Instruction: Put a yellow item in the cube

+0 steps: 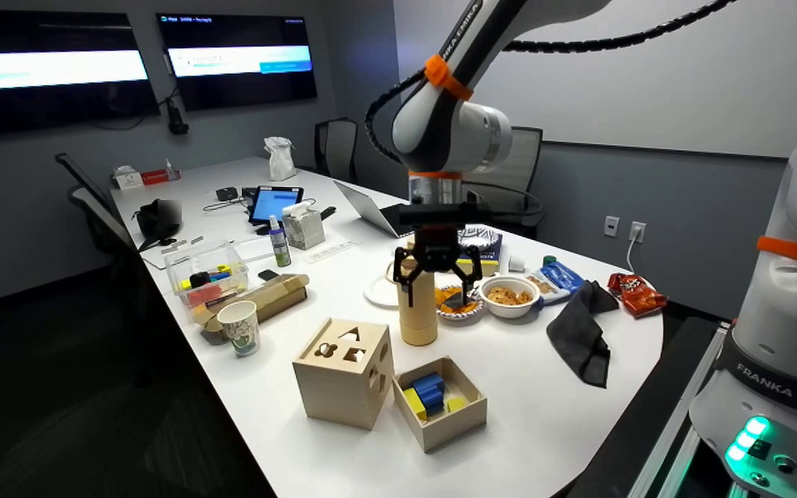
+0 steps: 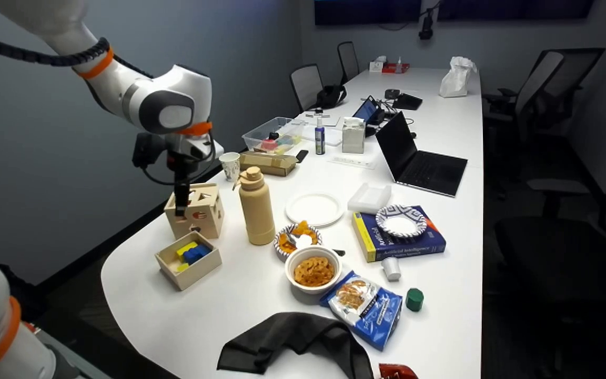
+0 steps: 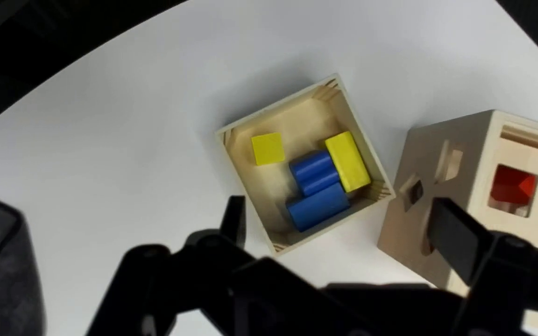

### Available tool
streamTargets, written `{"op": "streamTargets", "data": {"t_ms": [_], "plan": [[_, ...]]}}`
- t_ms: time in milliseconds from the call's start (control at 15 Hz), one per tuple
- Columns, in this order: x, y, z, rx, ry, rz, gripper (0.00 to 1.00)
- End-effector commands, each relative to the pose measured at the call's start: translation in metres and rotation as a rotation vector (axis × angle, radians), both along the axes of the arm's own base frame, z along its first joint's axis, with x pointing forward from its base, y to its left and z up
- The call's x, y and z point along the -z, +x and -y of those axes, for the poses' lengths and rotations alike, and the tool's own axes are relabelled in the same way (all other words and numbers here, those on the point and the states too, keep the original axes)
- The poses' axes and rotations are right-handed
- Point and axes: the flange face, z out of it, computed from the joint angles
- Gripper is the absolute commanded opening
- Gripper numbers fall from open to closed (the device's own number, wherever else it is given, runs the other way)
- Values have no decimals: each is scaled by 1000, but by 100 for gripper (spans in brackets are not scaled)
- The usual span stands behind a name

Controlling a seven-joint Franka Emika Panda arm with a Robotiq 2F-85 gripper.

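While the wooden tray, two yellow blocks inside, sits near the tabletop's rounded end, cube stands just beside it by a long edge; gripper hangs above, fingers parted; beyond, bottle upright, then laptop toward the opposite long edge.

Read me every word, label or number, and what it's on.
"FRANKA EMIKA": robot arm; cropped, robot base.
"OYOTA", cropped: left wall screen.
"SEARCH", cropped: same.
"TOYOTA": right wall screen.
"Artificial Intelligence": book.
"A Modern Approach": same.
Too blurred: blue snack bag, red bag, spray bottle, other screen print.
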Motion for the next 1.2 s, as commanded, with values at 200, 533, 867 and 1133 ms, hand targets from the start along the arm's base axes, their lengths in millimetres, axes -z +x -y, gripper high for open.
{"op": "streamTargets", "data": {"t_ms": [200, 533, 867, 1133], "plan": [[63, -21, -5, 91, -5, -48, 100], [90, -24, -7, 72, 17, -82, 100], [113, -19, -14, 66, 40, -77, 100], [134, -18, -20, 23, 59, -70, 100]]}}
